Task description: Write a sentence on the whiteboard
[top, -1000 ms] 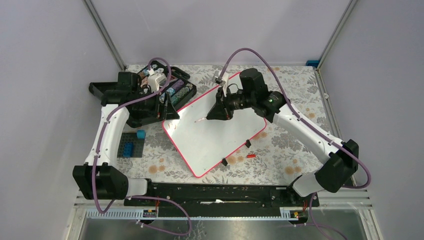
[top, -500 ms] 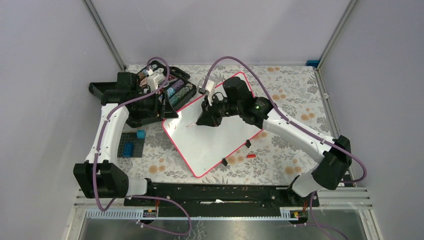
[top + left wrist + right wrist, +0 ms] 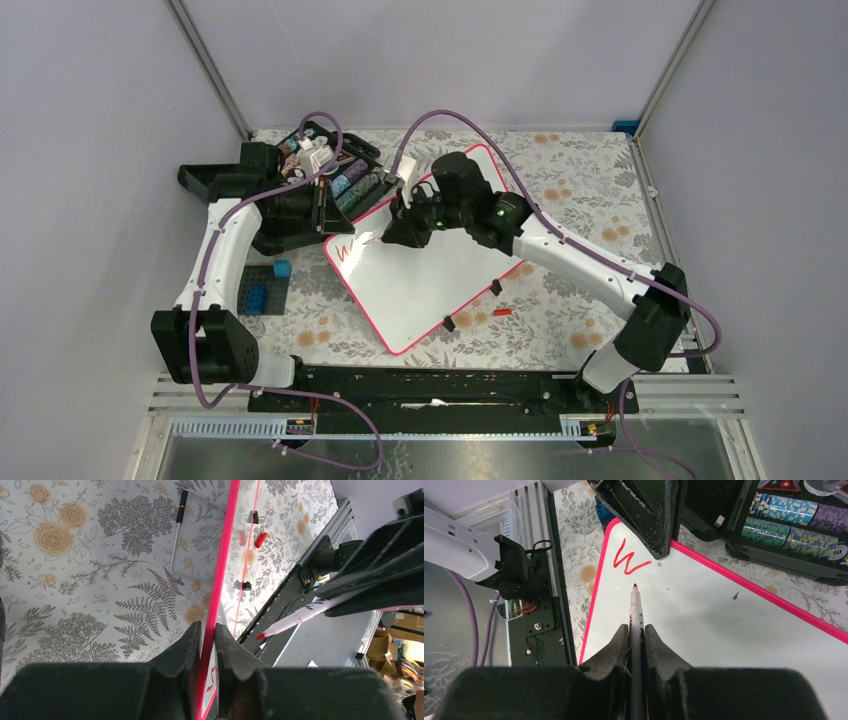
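Observation:
The whiteboard [image 3: 425,285] lies at an angle on the flowered table, white with a pink-red rim [image 3: 220,575]. Of the sentence, a red "W" [image 3: 345,252] stands near the board's left corner, also clear in the right wrist view as a red "W" [image 3: 628,563]. My left gripper [image 3: 326,216] is shut on the board's upper-left edge, one finger on each side of the rim [image 3: 207,628]. My right gripper [image 3: 636,628] is shut on a red-tipped marker [image 3: 635,605]. Its tip points at the board just right of the W; contact cannot be told.
A black case [image 3: 345,180] of poker chips lies open behind the board's left corner. Blue blocks [image 3: 262,292] sit on a dark plate at the left. A red cap [image 3: 502,312] and two black clips [image 3: 496,287] are at the board's near-right edge.
The right gripper carried the marker left toward the board's left corner, where a red W already stood. The left gripper closed on the board's edge.

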You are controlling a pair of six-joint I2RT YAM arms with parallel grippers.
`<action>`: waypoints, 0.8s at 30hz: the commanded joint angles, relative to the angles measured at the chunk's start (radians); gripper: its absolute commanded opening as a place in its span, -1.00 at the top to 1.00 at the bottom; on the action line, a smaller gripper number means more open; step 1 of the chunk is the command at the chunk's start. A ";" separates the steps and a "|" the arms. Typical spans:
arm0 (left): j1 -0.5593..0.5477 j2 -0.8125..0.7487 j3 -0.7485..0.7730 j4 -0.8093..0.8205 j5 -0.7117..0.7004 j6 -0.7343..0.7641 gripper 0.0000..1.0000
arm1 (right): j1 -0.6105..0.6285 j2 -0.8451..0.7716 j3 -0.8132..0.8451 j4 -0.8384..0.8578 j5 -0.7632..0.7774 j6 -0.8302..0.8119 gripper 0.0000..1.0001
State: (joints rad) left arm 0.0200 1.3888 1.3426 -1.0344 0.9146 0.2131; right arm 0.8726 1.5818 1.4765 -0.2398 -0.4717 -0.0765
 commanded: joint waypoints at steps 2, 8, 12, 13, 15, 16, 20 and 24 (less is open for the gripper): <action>0.002 0.016 0.053 0.003 0.031 0.050 0.82 | 0.015 0.025 0.056 0.033 0.023 -0.045 1.00; -0.001 0.017 0.049 0.002 0.021 0.055 0.99 | 0.016 0.040 0.075 0.033 0.044 -0.051 1.00; -0.005 0.014 0.050 0.003 0.016 0.057 1.00 | 0.016 0.047 0.086 0.030 0.053 -0.055 1.00; -0.005 0.013 0.049 0.003 0.014 0.057 1.00 | 0.016 0.048 0.088 0.026 0.053 -0.057 1.00; -0.004 0.012 0.049 0.003 0.014 0.058 1.00 | 0.016 0.049 0.090 0.022 0.059 -0.061 1.00; -0.005 0.012 0.049 0.003 0.014 0.060 1.00 | 0.016 0.051 0.088 0.019 0.063 -0.064 1.00; -0.007 0.010 0.049 0.002 0.009 0.061 1.00 | 0.015 0.051 0.082 0.009 0.062 -0.074 1.00; -0.006 0.009 0.047 0.002 0.006 0.062 1.00 | 0.017 0.047 0.067 0.002 0.058 -0.082 1.00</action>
State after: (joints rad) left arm 0.0170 1.3987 1.3575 -1.0527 0.9581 0.2577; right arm 0.8772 1.6245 1.5223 -0.2485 -0.4271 -0.1329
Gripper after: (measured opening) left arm 0.087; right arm 0.169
